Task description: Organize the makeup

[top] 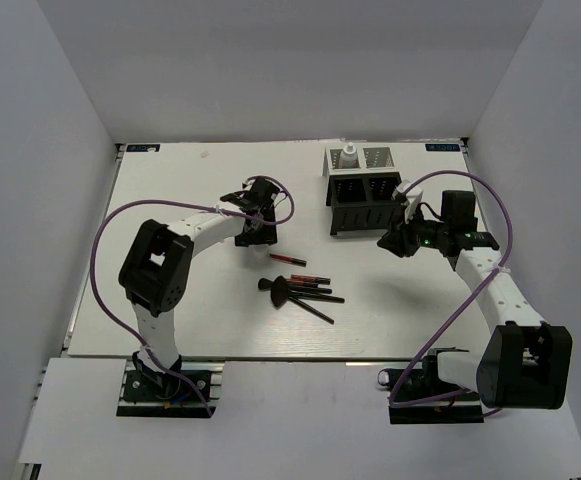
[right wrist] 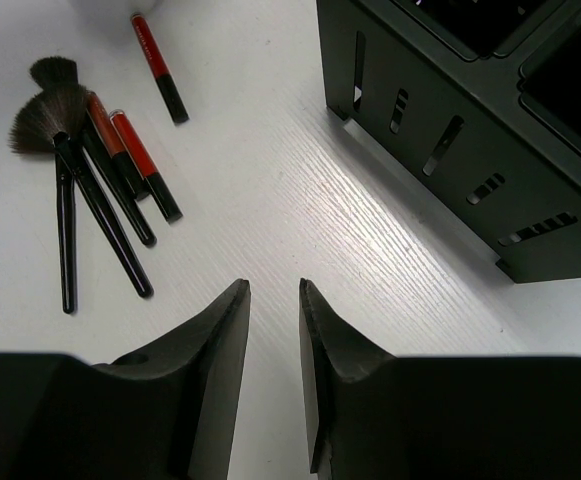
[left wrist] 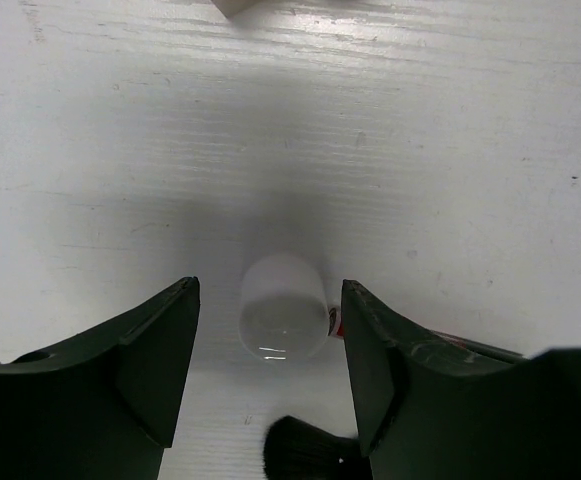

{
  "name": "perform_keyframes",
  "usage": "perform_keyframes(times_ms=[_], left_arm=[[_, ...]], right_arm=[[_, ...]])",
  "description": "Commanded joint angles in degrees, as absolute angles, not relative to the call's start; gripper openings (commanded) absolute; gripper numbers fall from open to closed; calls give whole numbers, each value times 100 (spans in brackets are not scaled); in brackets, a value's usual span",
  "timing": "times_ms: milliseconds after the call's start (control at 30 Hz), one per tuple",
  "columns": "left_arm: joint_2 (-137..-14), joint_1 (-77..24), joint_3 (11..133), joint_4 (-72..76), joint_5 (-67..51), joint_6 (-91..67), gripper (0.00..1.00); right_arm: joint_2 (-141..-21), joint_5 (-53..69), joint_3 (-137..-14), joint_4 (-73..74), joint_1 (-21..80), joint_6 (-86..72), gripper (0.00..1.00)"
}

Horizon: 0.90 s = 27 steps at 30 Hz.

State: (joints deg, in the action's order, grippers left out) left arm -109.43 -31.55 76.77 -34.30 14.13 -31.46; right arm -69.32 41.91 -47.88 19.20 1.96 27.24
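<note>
A tiny white jar (left wrist: 283, 318) stands on the table between the fingers of my left gripper (left wrist: 270, 300), which is open and not touching it. A black brush tip (left wrist: 305, 450) and a red pencil end (left wrist: 336, 322) lie near the jar. In the top view the left gripper (top: 256, 222) hides the jar. Black brushes (top: 300, 293) and red/black pencils (top: 311, 279) lie in a loose bunch mid-table, with one pencil (top: 287, 259) apart. They also show in the right wrist view: brushes (right wrist: 70, 150), pencils (right wrist: 140, 160). My right gripper (right wrist: 273, 290) is slightly open and empty. A white-capped bottle (top: 350, 157) stands in the box.
The black mesh compartment box (top: 365, 200) stands at the back, just left of my right gripper (top: 395, 240); its wall (right wrist: 450, 130) fills the right wrist view's upper right. A pale object (left wrist: 235, 5) sits at the top edge of the left wrist view. White walls enclose the table.
</note>
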Motion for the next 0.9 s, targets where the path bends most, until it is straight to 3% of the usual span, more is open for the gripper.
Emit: perform_keyframes(times_ms=[0, 400, 867], left_arm=[[-10714, -3138, 7699, -3480, 1327, -3103, 69], [-10758, -3138, 7629, -3507, 1239, -3103, 62], [-10837, -3243, 7646, -3595, 1204, -3129, 65]], right_arm=[[-6891, 4192, -4834, 1784, 167, 2663, 32], [-6934, 4192, -4878, 1793, 185, 2654, 32], [-6917, 4192, -4878, 1740, 184, 2637, 33]])
